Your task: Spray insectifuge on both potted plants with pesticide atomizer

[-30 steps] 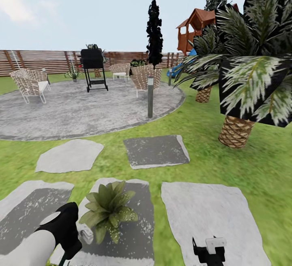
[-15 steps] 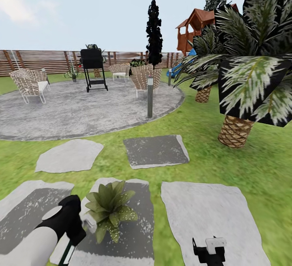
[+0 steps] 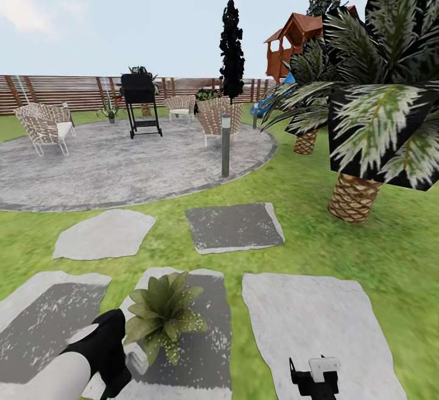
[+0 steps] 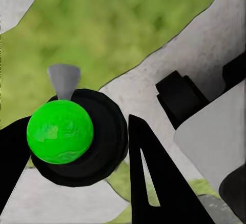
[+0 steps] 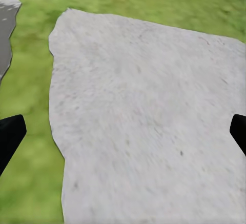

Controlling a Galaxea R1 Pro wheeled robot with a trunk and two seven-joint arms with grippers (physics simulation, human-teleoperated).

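A potted plant point(image 3: 162, 316), a low rosette of speckled green leaves, sits on a dark grey stepping slab point(image 3: 207, 351) in the garden, near the bottom of the head view. My left gripper point(image 3: 108, 351) is just to its left, shut on the pesticide atomizer point(image 3: 136, 357). In the left wrist view the atomizer point(image 4: 60, 131) has a green ball, a black round cap and a grey nozzle, and it sits between the black fingers point(image 4: 154, 183) of the left gripper point(image 4: 77, 126). My right gripper point(image 3: 314, 371) hangs open over a pale slab point(image 5: 148, 111), its tips far apart point(image 5: 123, 131).
Grey stepping slabs point(image 3: 235, 227) cross the lawn toward a round paved patio point(image 3: 122, 168) with a grill point(image 3: 140, 104), wicker chairs point(image 3: 44, 127) and a short post point(image 3: 226, 144). Big palms point(image 3: 356, 196) stand at the right. A slatted fence point(image 3: 67, 90) closes the back.
My left gripper, holding the atomizer, has shifted slightly right toward the plant and sunk a little lower. The right gripper and the camera have stayed put.
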